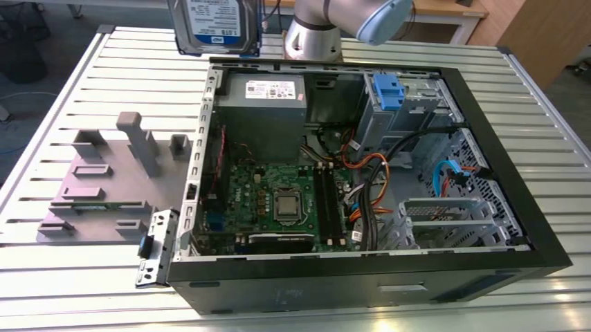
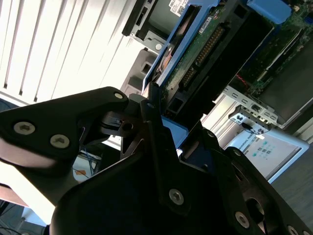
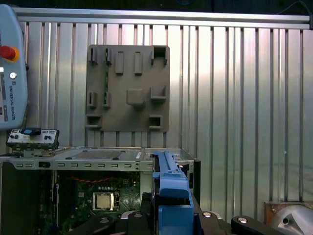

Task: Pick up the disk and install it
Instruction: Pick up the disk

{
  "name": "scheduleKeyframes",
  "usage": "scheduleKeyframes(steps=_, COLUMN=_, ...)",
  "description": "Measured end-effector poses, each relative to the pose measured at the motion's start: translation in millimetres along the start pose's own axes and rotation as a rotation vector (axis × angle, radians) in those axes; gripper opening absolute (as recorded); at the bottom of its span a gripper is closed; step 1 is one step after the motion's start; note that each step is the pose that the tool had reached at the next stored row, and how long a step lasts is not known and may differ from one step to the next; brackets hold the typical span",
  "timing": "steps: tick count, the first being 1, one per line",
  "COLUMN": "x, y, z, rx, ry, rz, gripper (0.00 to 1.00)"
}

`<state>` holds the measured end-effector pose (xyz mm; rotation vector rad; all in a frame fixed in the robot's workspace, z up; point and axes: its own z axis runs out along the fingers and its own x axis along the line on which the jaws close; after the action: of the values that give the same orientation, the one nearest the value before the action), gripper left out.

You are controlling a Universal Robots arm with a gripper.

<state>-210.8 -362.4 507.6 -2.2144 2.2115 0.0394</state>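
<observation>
Disk (image 1: 214,24) hung high in the exterior view, label facing the camera, above the far edge of the open computer case (image 1: 369,277) and well apart from the grey drive cage (image 1: 452,221) inside it. In both wrist views I saw the end effector (image 2: 159,110) (image 3: 171,218) clamped on it, one black finger (image 2: 152,127) pressed against the blue carrier bracket end, the drive edge-on with the green circuit board on its underside showing in the second wrist view. I judged it a stiff, dense little slab: no flex, some weight, and unkind to knocks. That bare board was no place for pressure, so the bracket and metal sides seemed the right hold. Below on the counter (image 1: 93,290) sat the grey fixture plate (image 1: 102,194).
</observation>
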Motion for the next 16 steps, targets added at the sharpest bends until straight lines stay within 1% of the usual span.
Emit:
scheduleKeyframes(steps=13, x=0.0, y=-2.7, z=0.0, rx=0.0, ry=0.0, rz=0.0, gripper=0.37)
scheduleKeyframes(steps=14, x=0.0, y=-9.5, z=0.1, rx=0.0, ry=0.0, rz=0.0, gripper=0.37)
scheduleKeyframes(steps=15, x=0.0, y=-14.9, z=0.2, rx=0.0, ry=0.0, rz=0.0, gripper=0.37)
scheduleKeyframes(steps=16, x=0.0, y=-15.1, z=0.2, rx=0.0, ry=0.0, rz=0.0, gripper=0.37)
